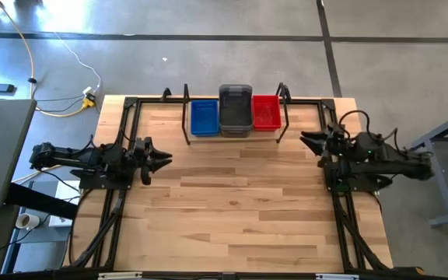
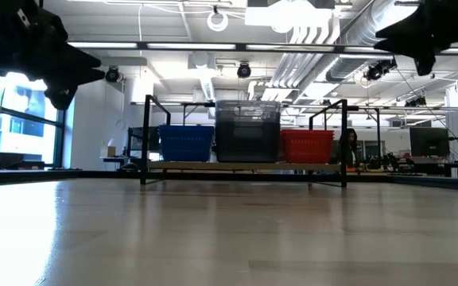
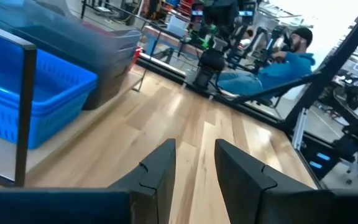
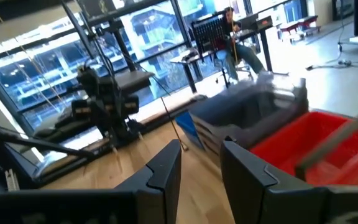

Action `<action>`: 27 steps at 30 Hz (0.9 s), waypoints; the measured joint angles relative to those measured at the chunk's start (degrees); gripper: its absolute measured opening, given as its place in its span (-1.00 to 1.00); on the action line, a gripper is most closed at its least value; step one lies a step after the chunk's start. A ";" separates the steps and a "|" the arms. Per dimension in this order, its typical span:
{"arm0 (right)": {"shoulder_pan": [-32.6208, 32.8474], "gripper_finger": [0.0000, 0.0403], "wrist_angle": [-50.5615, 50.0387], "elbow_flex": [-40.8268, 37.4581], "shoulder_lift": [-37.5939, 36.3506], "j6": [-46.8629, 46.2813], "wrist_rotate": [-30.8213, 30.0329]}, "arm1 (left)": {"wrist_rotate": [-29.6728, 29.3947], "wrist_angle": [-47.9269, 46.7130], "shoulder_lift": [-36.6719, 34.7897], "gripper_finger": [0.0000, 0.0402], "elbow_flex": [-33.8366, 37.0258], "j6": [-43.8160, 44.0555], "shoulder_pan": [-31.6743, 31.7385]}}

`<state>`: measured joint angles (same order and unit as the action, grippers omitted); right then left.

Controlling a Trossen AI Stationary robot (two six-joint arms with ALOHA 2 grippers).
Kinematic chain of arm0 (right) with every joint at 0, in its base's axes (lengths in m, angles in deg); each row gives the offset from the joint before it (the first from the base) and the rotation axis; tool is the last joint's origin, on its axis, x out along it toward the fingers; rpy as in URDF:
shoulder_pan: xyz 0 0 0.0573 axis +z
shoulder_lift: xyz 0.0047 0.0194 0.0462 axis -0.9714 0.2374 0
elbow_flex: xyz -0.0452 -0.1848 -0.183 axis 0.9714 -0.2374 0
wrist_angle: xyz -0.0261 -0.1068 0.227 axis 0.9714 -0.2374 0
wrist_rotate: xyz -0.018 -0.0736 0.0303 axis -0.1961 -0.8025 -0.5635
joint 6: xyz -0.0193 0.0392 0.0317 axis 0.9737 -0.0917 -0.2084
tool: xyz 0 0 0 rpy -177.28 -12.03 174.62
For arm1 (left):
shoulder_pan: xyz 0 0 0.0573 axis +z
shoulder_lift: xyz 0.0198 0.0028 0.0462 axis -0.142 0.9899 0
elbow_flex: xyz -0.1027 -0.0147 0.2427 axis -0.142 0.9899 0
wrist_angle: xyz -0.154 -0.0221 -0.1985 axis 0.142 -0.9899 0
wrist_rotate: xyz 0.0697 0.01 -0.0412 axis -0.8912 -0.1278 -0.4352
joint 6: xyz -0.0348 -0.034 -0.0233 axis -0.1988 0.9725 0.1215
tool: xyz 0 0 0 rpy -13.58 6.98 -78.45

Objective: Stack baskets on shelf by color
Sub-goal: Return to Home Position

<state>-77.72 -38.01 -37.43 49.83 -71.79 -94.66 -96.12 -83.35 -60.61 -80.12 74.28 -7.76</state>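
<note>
Right wrist view blurs grey baskets and crops red baskets.

Baskets side by side on shelf

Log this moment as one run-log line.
shelf: blue baskets left, grey baskets middle, red baskets right | left gripper: open, empty, left table edge | right gripper: open, empty, right table edge

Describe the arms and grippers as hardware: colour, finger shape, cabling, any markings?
The left arm and right arm are black with boxy joints. The left gripper and right gripper each carry two flat, dark fingers that taper to blunt angled tips, with a small notch partway along. A black cable loops above the right arm. No readable markings show.
</note>
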 joint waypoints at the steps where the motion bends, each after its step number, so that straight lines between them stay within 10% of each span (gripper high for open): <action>1: 0.00 -0.51 -1.81 0.00 -1.11 -0.25 0.00 | -0.15 -0.01 0.00 -0.49 0.00 0.00 0.00; 16: -0.02 -0.51 -0.09 -8.34 -5.74 0.69 0.51 | -0.28 -5.28 0.11 -0.49 -0.02 9.88 0.00; 27: -0.02 -0.51 6.20 -16.31 -5.74 0.25 1.05 | -0.27 -6.87 0.12 -0.49 -0.02 -1.99 0.00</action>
<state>-77.74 -31.81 -53.74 44.09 -71.54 -93.61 -96.39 -90.22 -60.49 -80.14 72.29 -7.76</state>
